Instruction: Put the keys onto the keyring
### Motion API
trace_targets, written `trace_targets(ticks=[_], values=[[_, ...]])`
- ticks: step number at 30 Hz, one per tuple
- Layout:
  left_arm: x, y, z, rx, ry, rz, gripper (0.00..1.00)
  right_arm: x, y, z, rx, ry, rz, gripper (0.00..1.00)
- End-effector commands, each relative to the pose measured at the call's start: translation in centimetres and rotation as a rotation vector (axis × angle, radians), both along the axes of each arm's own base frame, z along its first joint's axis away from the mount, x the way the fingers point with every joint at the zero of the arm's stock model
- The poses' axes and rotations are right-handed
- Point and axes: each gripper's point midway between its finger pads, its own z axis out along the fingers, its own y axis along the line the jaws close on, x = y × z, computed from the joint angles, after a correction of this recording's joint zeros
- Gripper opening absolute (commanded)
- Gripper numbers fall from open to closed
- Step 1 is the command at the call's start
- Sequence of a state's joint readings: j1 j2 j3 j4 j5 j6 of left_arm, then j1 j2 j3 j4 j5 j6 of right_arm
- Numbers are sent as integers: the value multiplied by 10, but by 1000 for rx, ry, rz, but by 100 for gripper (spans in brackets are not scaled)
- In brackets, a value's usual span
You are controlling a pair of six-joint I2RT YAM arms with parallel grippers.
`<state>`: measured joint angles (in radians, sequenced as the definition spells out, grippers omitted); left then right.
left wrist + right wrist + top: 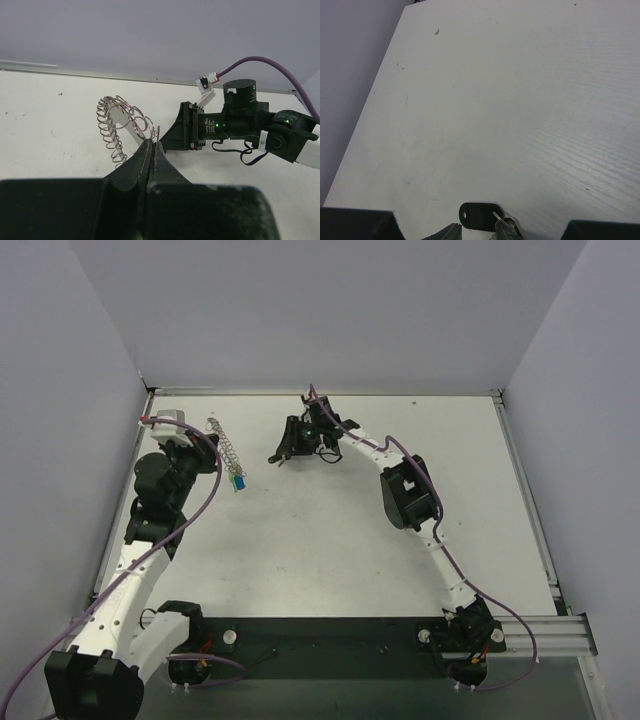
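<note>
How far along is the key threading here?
Done: blue and green keys seem to hang on the keyring. In hand: left gripper clamps the ring; right gripper is part open around the dark-headed key, apart from it. Left: threading that key. No red key shows.

White table (330,540), a few dark specks (437,32)

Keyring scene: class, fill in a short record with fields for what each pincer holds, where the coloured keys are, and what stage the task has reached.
left pincer: shut on the rim of the keyring
right pincer: part open around the dark-headed key, apart from the ring
coloured keys: blue and green heads at the ring's near end; cannot tell whether they are threaded on
task stage: dark-headed key not yet on the ring
</note>
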<state>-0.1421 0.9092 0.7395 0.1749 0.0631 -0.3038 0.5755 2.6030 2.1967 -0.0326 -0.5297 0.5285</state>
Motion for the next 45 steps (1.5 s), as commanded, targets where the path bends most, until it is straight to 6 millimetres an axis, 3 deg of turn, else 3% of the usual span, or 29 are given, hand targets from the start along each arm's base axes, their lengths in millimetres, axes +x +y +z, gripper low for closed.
trace_targets(ticks=[1,12,16,22,23,34,40,45], values=[[-6,0,40,-26,-117,-10,0,2,-4,-5,-5,29,-24,34],[-8,-1,43,-37,-123,-17,0,-7,-15,-4,-50,45,-40,29],[-9,-2,43,-37,-124,-20,0,4,-24,10,-75,-23,-81,33],[-9,-1,45,-34,-128,-18,0,19,-28,14,2,12,-135,41],[-8,-1,44,-36,-126,-16,0,23,-24,21,32,-8,-131,41],[-5,-3,43,-35,-125,-26,0,20,-4,19,45,-43,-97,56],[-5,-4,43,-41,-125,-31,0,15,15,22,51,-71,-77,54],[-8,-3,45,-38,-129,-28,0,12,21,9,47,-28,-84,53]])
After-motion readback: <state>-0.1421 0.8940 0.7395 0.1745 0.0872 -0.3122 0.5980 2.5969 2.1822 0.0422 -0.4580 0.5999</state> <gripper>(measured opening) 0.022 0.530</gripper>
